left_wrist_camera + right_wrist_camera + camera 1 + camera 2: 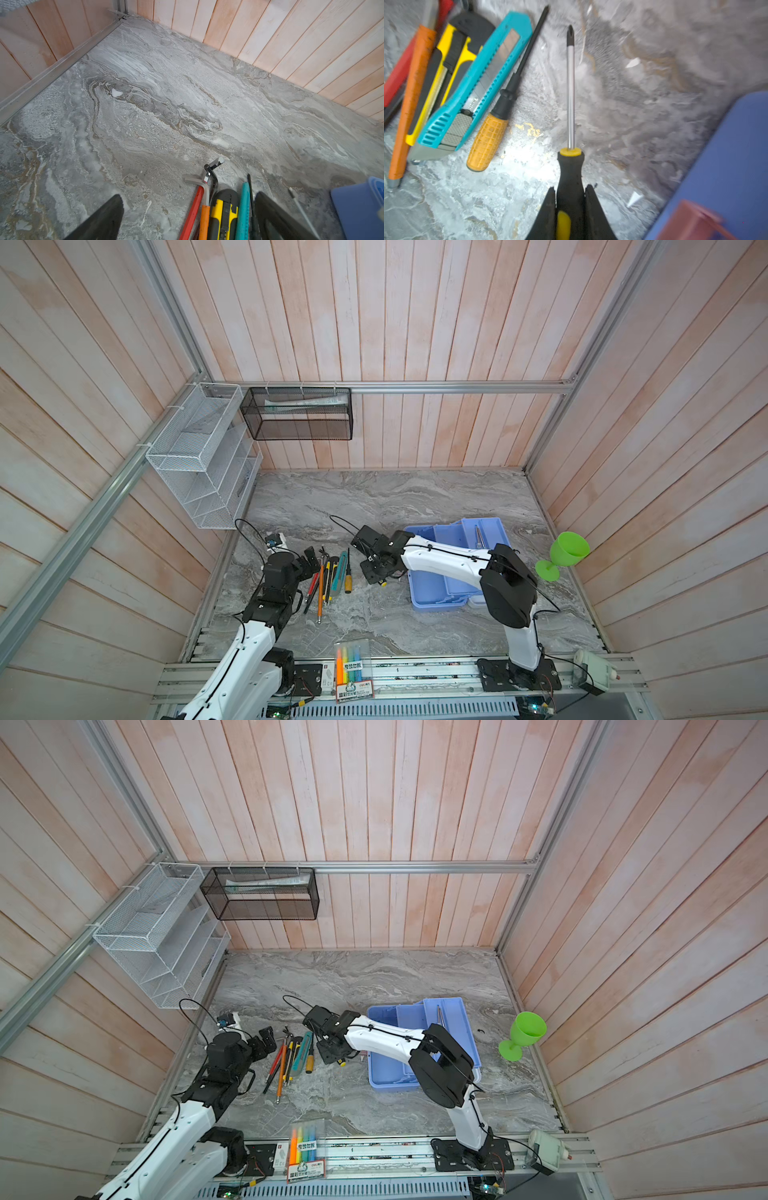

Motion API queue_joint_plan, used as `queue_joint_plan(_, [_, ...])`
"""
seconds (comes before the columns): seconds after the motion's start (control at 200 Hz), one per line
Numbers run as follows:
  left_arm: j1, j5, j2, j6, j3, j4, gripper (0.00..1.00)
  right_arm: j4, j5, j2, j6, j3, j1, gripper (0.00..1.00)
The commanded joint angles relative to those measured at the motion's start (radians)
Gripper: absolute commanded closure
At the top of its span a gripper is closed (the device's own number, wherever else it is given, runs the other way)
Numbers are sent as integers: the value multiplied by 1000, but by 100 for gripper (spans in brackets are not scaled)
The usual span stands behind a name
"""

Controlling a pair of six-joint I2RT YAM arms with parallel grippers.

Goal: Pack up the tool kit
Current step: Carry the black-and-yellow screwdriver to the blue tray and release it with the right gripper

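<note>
Grips the black-and-yellow Phillips screwdriver (570, 93) in the right gripper (570, 192), jaws closed tight on the black handle sleeve, steel shaft pointing straight ahead. Hangs just beside the near left corner of the light blue case base (428, 593); blue tray (457, 533) resting across the base, one slim silver tool (479, 536) lying in it.

Left gripper (307, 562) spread fully wide, holding nothing, hovering at the left edge of the loose row on the bench (374, 497): teal snap-off knife (477, 83), yellow-and-black knife (452, 54), orange-handled screwdriver (486, 141), hex keys (207, 182), all side by side and touching.

Probably light and fully rigid. Rubbery handle looks like the right place to hold: thick, grippy, close to the balance point. Polished shaft thin and slick, likely to pivot or slide if pinched there. Round body apt to roll once released, so best laid lengthwise in a long compartment. Hard pointed tip could scratch or catch the plastic wall.
</note>
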Motion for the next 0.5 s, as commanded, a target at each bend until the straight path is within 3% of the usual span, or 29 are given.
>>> queue_joint_plan(0.0, [4,4,-11,0,-11,4,0,-38,43,-106,-6,-46,-48,90])
queue_joint_plan(0.495, [5,3,-11,0,-10,4,0,-205,226,-433,-61,-207,-349,96])
